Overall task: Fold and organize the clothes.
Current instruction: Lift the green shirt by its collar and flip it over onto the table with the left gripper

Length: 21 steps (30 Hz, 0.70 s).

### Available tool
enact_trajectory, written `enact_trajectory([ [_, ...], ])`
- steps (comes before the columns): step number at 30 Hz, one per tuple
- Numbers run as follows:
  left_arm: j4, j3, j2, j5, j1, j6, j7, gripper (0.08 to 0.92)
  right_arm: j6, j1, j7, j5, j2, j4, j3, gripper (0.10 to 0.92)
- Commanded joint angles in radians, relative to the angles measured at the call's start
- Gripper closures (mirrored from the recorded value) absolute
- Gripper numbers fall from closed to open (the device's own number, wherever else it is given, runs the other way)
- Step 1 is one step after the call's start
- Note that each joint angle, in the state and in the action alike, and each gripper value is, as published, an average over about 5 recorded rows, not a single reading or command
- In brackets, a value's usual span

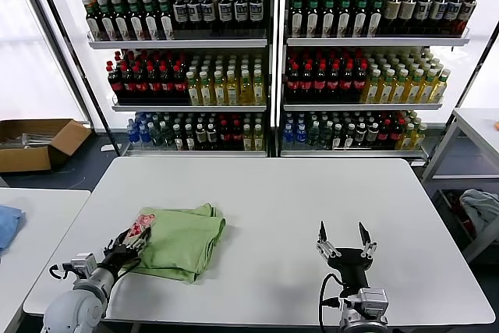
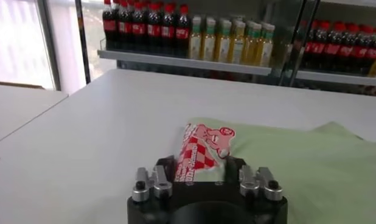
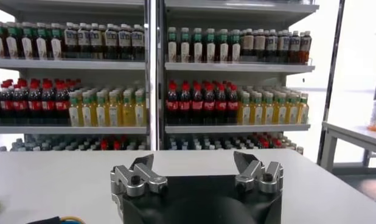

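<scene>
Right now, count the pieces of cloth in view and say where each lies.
3: the green polo shirt on the main table, a blue cloth on the left side table, a pale cloth far right. Others may be hidden.

My shirt (image 1: 181, 241) is soft, matt green cloth with a smoother printed patch. The table (image 1: 312, 193) looks smooth, matt white; my left gripper (image 2: 200, 175) is black plastic with bare metal knuckles.
</scene>
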<state>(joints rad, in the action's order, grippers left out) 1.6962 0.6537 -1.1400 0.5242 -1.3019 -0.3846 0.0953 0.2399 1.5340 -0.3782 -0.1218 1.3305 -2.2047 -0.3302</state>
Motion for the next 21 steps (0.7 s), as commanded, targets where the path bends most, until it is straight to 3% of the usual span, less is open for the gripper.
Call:
enact_trajectory([
  [1,-0.016,-0.004,-0.004,0.005,-0.005,0.001,0.016,0.516,0.000,-0.001,0.000,-0.001,0.000,-0.004,-0.003,0.203],
  [14,0.023,0.091,0.014,0.056,-0.004,0.024,0.017,0.873,-0.001,-0.008,-0.006,-0.004,-0.010,-0.004,-0.012,0.203],
  [17,0.006,0.177,0.064,0.108,0.006,0.024,0.012,0.888,-0.001,-0.009,-0.006,-0.005,-0.013,-0.001,-0.011,0.203],
  [21,-0.069,0.306,0.201,0.185,0.020,0.026,0.007,0.887,-0.001,-0.017,-0.006,-0.009,-0.016,0.004,-0.007,0.203],
])
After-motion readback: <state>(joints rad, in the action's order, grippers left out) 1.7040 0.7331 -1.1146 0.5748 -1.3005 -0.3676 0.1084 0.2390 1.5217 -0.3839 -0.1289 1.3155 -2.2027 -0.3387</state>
